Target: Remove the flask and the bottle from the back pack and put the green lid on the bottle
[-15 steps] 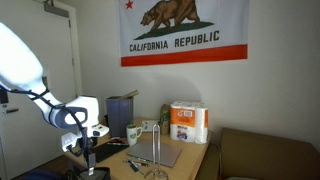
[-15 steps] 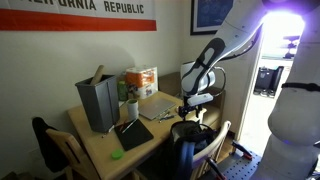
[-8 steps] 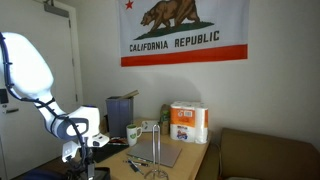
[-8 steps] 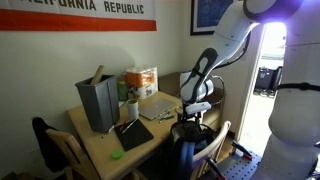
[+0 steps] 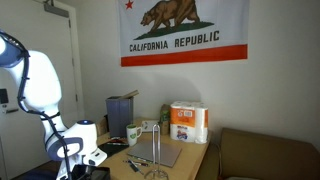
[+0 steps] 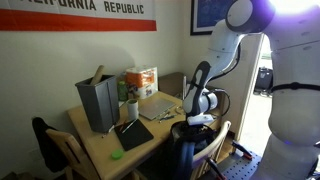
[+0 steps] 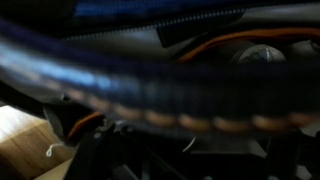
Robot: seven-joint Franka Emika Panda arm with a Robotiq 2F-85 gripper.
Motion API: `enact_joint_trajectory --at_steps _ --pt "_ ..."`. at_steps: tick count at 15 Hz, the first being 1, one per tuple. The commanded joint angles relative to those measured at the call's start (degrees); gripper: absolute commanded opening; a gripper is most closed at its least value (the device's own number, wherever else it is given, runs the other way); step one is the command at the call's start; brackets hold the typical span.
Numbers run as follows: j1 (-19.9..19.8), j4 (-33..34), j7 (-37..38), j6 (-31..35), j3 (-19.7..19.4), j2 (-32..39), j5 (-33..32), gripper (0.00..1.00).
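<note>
The pincer point(image 6: 193, 122) stands wide, directly above the back pack point(image 6: 188, 142); the tabletop point(image 6: 90, 148) lies just beside it. The flask and the bottle are not visible, presumably inside. Advise a slow, straight descent through the opening, clear of fabric.

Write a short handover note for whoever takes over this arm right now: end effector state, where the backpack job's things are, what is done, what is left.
End effector: open, nothing seen in it, low over the black backpack beside the desk. The wrist view is dark and partly blurred.
Green lid: on the desk near its front corner.
Flask and bottle: not visible in any view, so probably inside the backpack.
Done: nothing taken out yet.
Left: pull out the flask and the bottle, then put the green lid on the bottle.
</note>
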Motion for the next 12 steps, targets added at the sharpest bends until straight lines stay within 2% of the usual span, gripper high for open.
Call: enact_joint_trajectory --at_steps 1,4,9,12 --pt "-2.59 0.34 -3.94 5.77 2.24 3.91 4.39 1.00" --pt "-3.34 1.12 -5.27 8.09 1.60 5.59 4.34 1.00" --pt "-3.03 2.91 -6.49 8.26 -0.34 5.61 3.26 1.00" --pt "-3.23 4.16 -7.24 8.11 0.32 6.22 3.31 1.00"
